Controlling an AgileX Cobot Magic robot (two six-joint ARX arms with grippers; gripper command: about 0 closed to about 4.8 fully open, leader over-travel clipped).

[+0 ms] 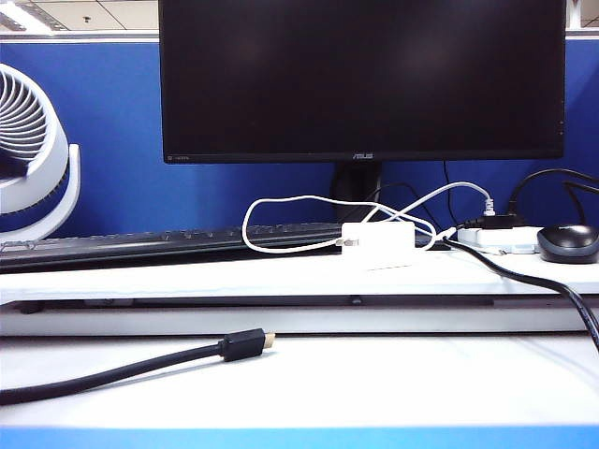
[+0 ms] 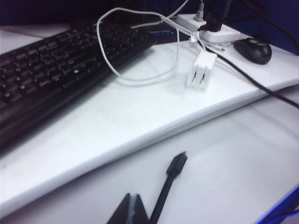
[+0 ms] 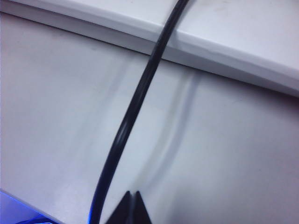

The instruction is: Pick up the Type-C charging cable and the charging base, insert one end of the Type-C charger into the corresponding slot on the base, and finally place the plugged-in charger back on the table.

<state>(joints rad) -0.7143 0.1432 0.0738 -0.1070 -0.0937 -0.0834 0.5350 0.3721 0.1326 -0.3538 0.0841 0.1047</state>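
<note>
Exterior view has the charging base (image 1: 378, 244) on the shelf of the table (image 1: 187, 277), Type-C charging cable (image 1: 281, 210) looped beside it. Left gripper (image 2: 131, 210) and right gripper (image 3: 131, 205) are both pinched shut, empty, the left raised over the desk, the right low. Risk: a reach snags the thick black cable (image 2: 163, 196).

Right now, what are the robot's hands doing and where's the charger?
Left end effector shut, empty, over front table. Right end effector shut, empty, beside black cable. Charging base and Type-C charging cable on shelf, cable appears plugged in.
</note>
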